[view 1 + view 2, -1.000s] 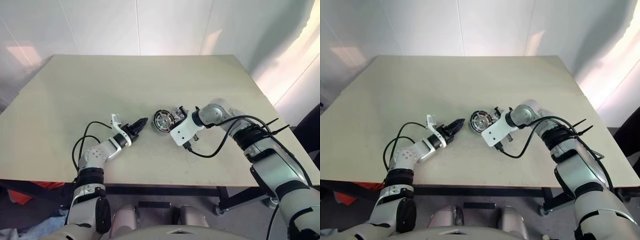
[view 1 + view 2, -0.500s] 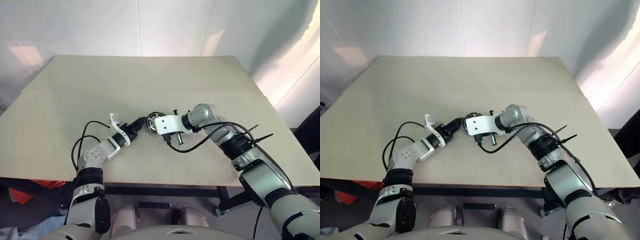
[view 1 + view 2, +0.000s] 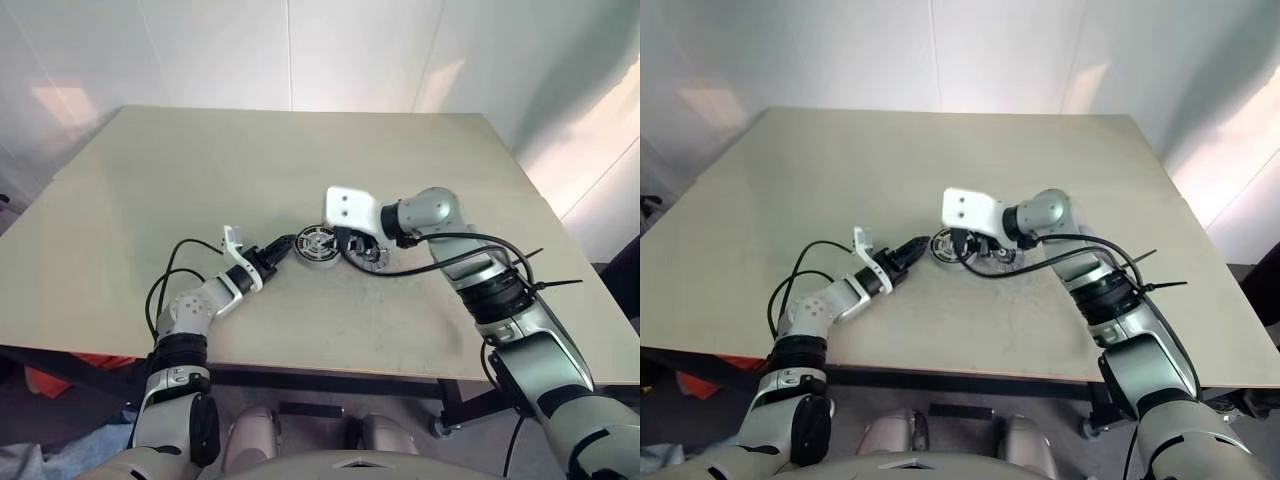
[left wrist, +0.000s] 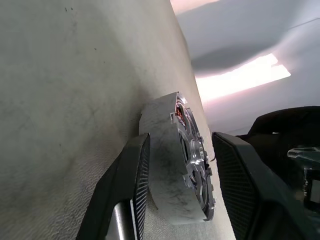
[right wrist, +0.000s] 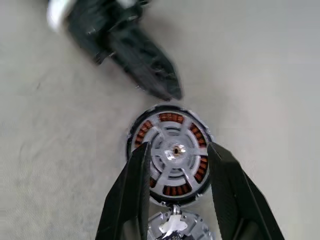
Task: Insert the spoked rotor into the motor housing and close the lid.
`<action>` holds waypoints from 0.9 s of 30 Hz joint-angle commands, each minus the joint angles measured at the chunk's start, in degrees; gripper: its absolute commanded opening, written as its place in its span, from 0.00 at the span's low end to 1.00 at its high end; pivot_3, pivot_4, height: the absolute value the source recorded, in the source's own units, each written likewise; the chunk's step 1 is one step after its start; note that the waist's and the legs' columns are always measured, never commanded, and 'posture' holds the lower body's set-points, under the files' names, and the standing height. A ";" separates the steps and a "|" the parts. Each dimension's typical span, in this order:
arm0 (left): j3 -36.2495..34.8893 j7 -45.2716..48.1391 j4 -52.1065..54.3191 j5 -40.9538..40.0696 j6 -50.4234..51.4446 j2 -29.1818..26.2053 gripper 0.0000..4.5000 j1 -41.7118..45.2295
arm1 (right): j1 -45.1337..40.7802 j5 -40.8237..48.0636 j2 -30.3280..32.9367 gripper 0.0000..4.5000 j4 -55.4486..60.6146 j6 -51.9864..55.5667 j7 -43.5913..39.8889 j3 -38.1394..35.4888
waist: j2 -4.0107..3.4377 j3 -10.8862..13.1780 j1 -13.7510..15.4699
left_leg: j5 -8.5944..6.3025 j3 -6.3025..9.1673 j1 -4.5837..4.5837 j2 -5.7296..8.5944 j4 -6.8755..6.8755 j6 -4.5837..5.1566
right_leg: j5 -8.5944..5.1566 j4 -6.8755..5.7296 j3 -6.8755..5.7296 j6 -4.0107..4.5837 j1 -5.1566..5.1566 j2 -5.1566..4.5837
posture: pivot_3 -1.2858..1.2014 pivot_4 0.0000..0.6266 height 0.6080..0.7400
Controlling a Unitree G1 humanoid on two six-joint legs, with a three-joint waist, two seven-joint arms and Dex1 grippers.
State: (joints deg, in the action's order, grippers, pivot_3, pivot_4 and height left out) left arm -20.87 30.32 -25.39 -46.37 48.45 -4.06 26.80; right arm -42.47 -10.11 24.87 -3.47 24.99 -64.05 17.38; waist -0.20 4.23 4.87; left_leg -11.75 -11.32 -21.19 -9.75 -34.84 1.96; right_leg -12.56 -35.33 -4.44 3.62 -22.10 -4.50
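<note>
The motor housing [image 3: 318,246] lies on the table [image 3: 200,170] near its middle, copper windings [image 5: 170,118] showing inside its dark rim. The spoked rotor [image 5: 175,150] sits in it, grey spokes running from hub to rim. The lid [image 3: 366,256], a flat grey disc [image 5: 175,227], lies on the table right beside the housing. My right gripper [image 5: 180,147] hangs open above housing and lid, holding nothing. My left gripper [image 3: 288,245] lies level at the housing's left side, its fingers [image 4: 131,190] parted around the near edge, with a gap at the upper one.
A black cable [image 3: 165,285] loops on the table by my left forearm. Another cable [image 3: 440,262] trails from my right wrist. The table's front edge [image 3: 330,372] runs close below both arms. A white wall stands behind the table.
My right gripper has rolled over, lifted off the table and opened; it now hangs above the housing and lid. The left gripper has stayed nearly put, and the housing has moved left, up to its fingers.
</note>
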 commanded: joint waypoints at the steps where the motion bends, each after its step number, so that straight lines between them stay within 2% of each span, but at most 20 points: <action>1: 0.56 2.81 1.14 -0.47 -0.78 -0.70 0.46 1.61 | 2.01 5.30 -1.51 0.43 6.68 19.74 6.65 -10.88 | 0.00 0.00 0.46 | 0.00 -0.01 0.02 0.00 0.00 0.00 | 0.00 0.01 0.00 0.00 0.01 0.00 | 0.52 0.00 1.00; 6: 0.59 5.37 0.25 -0.69 -0.61 -2.52 0.46 4.13 | 9.03 11.34 -3.37 0.43 17.08 49.33 13.70 -25.43 | -0.03 -0.01 1.65 | 0.07 -0.01 0.09 -0.01 0.07 -0.13 | 0.00 0.01 0.00 -0.01 0.03 0.01 | 0.52 0.00 1.00; 8: 0.61 6.00 -1.59 -0.18 -0.80 -3.41 0.46 5.59 | 9.44 15.03 -6.35 0.43 20.40 62.81 14.24 -35.87 | -0.10 0.01 2.06 | 0.12 -0.02 0.09 0.01 0.12 -0.22 | 0.00 0.01 0.01 -0.02 0.00 0.01 | 0.52 0.00 1.00; 9: 0.32 6.17 -2.73 -0.28 -0.66 -3.81 0.46 6.57 | 9.85 18.73 -8.22 0.43 20.60 65.89 14.72 -42.42 | -0.13 0.00 2.27 | 0.13 -0.02 0.09 0.02 0.15 -0.23 | 0.00 0.01 0.02 -0.02 -0.04 0.01 | 0.52 0.00 1.00; 11: 0.61 6.98 -4.63 0.17 -0.42 -4.66 0.46 8.21 | 14.71 26.44 -10.76 0.43 23.03 67.51 17.58 -51.20 | -0.13 -0.03 2.84 | 0.18 -0.02 0.11 0.02 0.25 -0.31 | -0.03 0.01 0.02 -0.06 -0.07 0.01 | 0.52 0.00 1.00; 13: 1.34 7.95 -6.05 0.96 -0.40 -5.20 0.46 9.09 | 19.84 33.70 -13.16 0.43 26.58 67.51 23.67 -54.23 | -0.16 -0.10 3.77 | 0.31 -0.01 0.18 0.01 0.41 -0.53 | -0.23 0.15 0.01 -0.41 -0.01 0.03 | 0.52 0.00 1.00; 17: 2.53 8.88 -7.27 2.21 -0.13 -5.62 0.46 9.68 | 26.38 46.52 -20.88 0.43 30.36 67.51 40.45 -57.86 | -0.37 -0.16 3.80 | 0.44 -0.03 0.12 0.06 0.75 -0.74 | -0.16 0.34 0.01 -0.33 -0.17 0.06 | 0.52 0.00 1.00; 23: 3.37 9.31 -6.23 2.94 1.34 -6.33 0.46 9.08 | 27.28 62.91 -28.31 0.43 28.62 67.51 64.24 -61.42 | -0.41 -0.17 3.72 | 0.58 -0.03 0.31 0.10 1.09 -0.98 | -0.25 0.57 0.01 -0.48 -0.08 0.05 | 0.52 0.00 1.00; 27: 3.38 9.29 -6.09 3.18 1.67 -6.94 0.46 9.00 | 23.59 67.27 -31.62 0.43 24.78 67.51 75.46 -64.30 | -0.42 -0.18 3.69 | 0.80 -0.02 0.46 0.27 1.66 -1.33 | -0.25 0.67 0.02 -0.50 -0.13 -0.02 | 0.52 0.00 1.00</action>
State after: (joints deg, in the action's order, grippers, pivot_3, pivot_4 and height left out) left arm -17.59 38.79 -33.27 -43.28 49.95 -10.31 35.14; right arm -17.05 54.01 -5.50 21.93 92.24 6.67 -45.64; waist -0.62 4.05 8.56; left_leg -10.92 -11.34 -20.71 -9.48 -33.11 0.58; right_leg -12.81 -34.67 -4.42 3.12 -22.24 -4.51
